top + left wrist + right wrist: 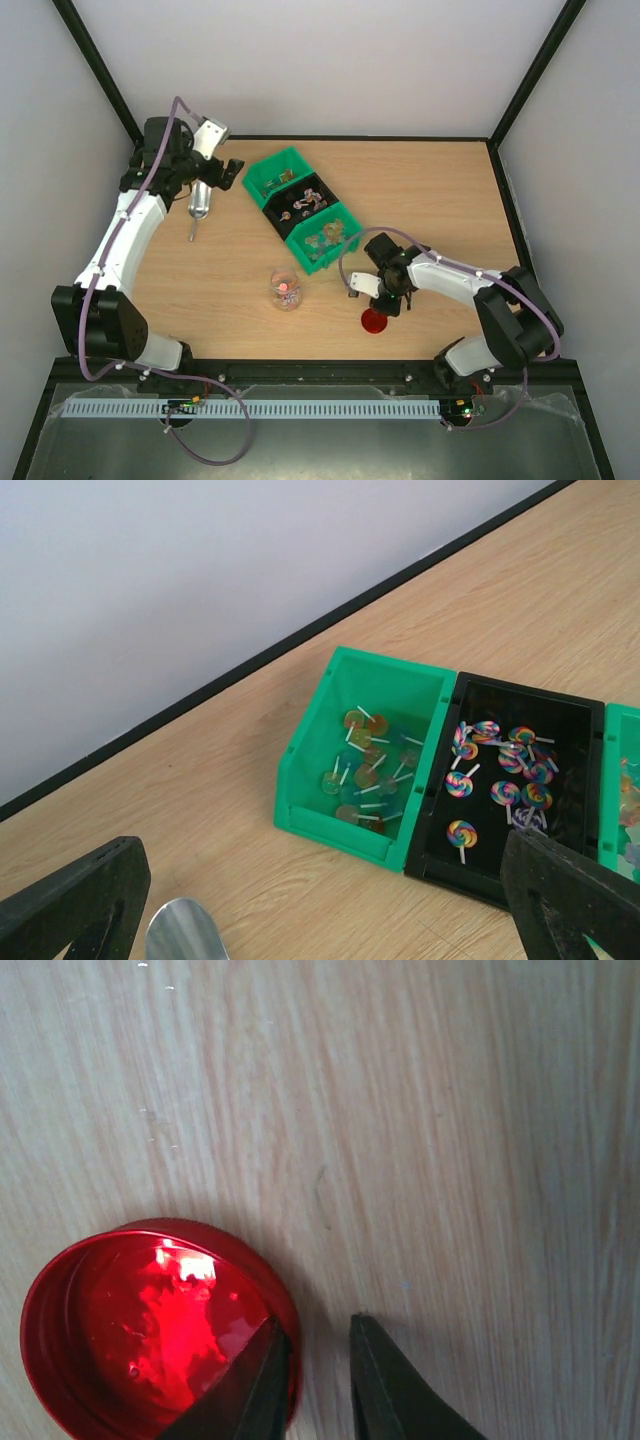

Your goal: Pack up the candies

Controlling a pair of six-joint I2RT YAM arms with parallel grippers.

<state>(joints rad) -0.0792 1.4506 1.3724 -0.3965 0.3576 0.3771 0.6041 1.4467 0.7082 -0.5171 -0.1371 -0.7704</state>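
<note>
Red lid (pixel 130 1350) partly behind right pincer (pixel 316 1322)

The jaws of the right arm (pixel 455 281) hang over the red lid (pixel 374 321), near the clear jar (pixel 286 290).

Tiny multicoloured candies (pixel 462 832) lie loose in the green bin (pixel 390 675) and black bin (pixel 570 740).

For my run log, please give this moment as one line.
left gripper: open, empty, above metal scoop | right gripper: jaws narrow, astride red lid rim, grip unclear | clear jar: uncapped
</note>
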